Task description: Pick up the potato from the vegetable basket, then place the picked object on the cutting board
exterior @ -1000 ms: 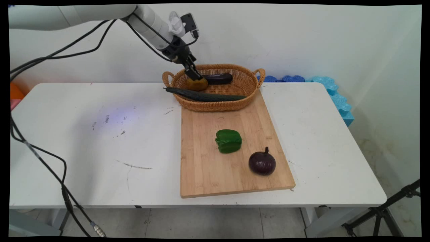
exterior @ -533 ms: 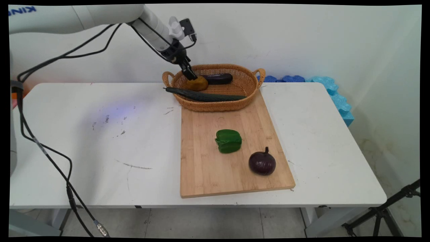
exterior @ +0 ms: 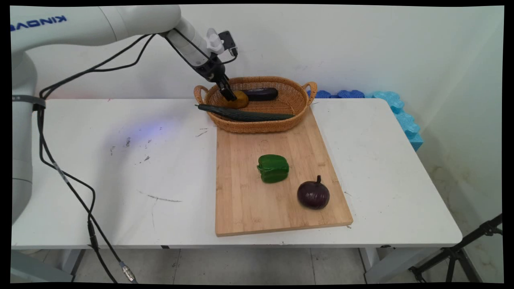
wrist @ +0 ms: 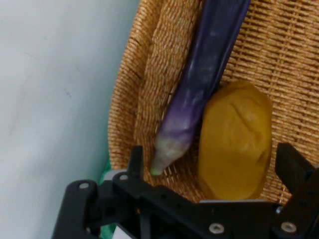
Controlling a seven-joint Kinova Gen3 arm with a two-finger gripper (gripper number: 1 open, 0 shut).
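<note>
Main view, gripper (exterior: 230, 96) lowered further into basket (exterior: 295, 105), spread wide around potato (exterior: 239, 99)

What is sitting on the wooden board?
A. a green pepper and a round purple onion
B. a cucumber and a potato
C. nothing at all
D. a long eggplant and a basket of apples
A: the green pepper and the round purple onion lie on the wooden board, while the cucumber lies across the basket.

a lab: robot arm (exterior: 92, 24), tripod (exterior: 461, 253), bare wall (exterior: 361, 44).
</note>
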